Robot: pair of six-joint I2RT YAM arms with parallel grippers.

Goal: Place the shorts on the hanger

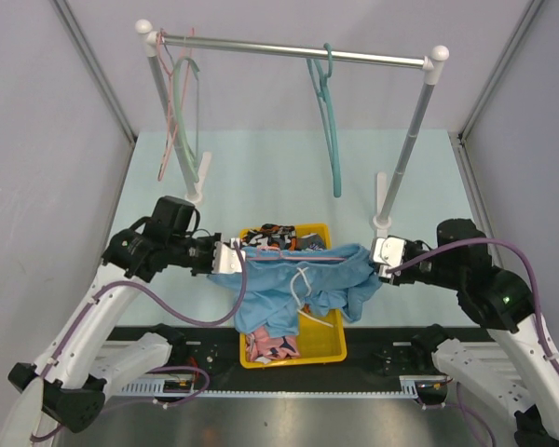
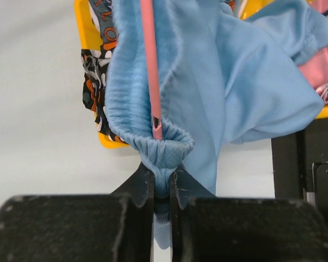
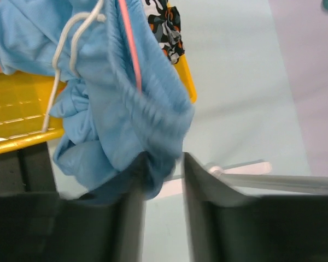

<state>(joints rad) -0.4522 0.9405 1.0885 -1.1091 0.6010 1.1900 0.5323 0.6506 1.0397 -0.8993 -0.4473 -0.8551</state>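
Closest to us in the left wrist view, the left gripper (image 2: 162,177) is clenched on a bunched fold of waistband belonging to the plain light blue fabric shorts (image 2: 251,93). Just above that pinch we see the end of the thin pale pink wire hanger (image 2: 150,65) tucked inside the waistband, its bar running away along the hem.

From overhead the shorts hang stretched between both grippers, waistband uppermost and the pink bar along it. The legs and the white drawstring (image 1: 301,279) droop into the yellow plastic bin (image 1: 321,340) beneath.

At the far end of the waistband we find the right gripper (image 3: 164,164) with its jaws parted. The blue cloth lies loose against one fingertip and is not pinched, and the pale table shows through the gap.

Under the shorts, at the back of the bin, lies an orange, black and white patterned garment (image 2: 93,82). A pink patterned piece (image 1: 270,346) lies at the front.

Beyond the bin, on the pale green tabletop (image 1: 261,177), stands a white rack with a metal rail (image 1: 298,48). It carries a thick teal hanger (image 1: 333,140) and a pale green hanger (image 1: 182,102) at its left end.
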